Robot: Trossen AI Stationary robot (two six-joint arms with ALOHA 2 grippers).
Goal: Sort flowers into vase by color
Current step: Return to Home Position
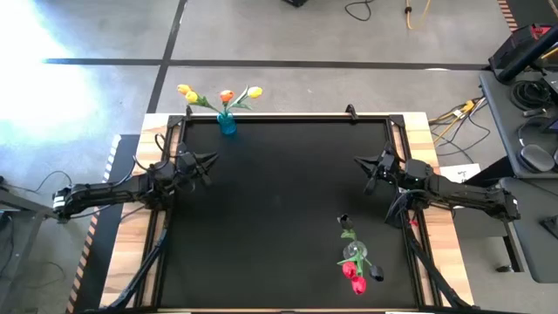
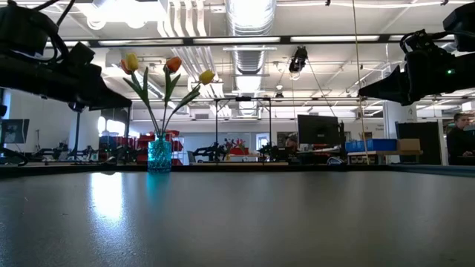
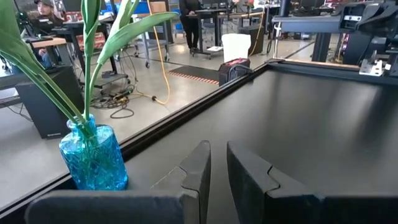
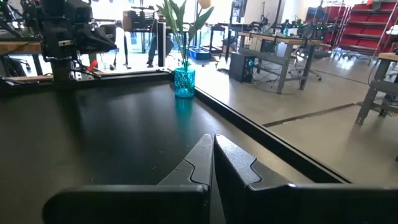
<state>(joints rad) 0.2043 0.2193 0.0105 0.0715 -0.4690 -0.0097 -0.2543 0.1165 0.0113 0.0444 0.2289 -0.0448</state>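
A blue glass vase (image 1: 227, 124) stands at the table's far edge, left of centre, holding three yellow tulips and one orange tulip (image 1: 226, 95); it also shows in the low view (image 2: 159, 156) and both wrist views (image 3: 93, 158) (image 4: 184, 82). A clear vase (image 1: 355, 253) near the right near corner holds red tulips (image 1: 353, 275) and dark-headed ones (image 1: 377, 272). My left gripper (image 1: 209, 161) hovers slightly open over the table's left side, near the blue vase. My right gripper (image 1: 362, 163) hovers shut over the right side, beyond the clear vase. Neither holds anything.
The black table top (image 1: 279, 209) has a raised frame around it. Bare surface lies between the two arms. Beyond the far edge are the floor, cables and workshop benches; a person sits far off at the room's right (image 2: 460, 141).
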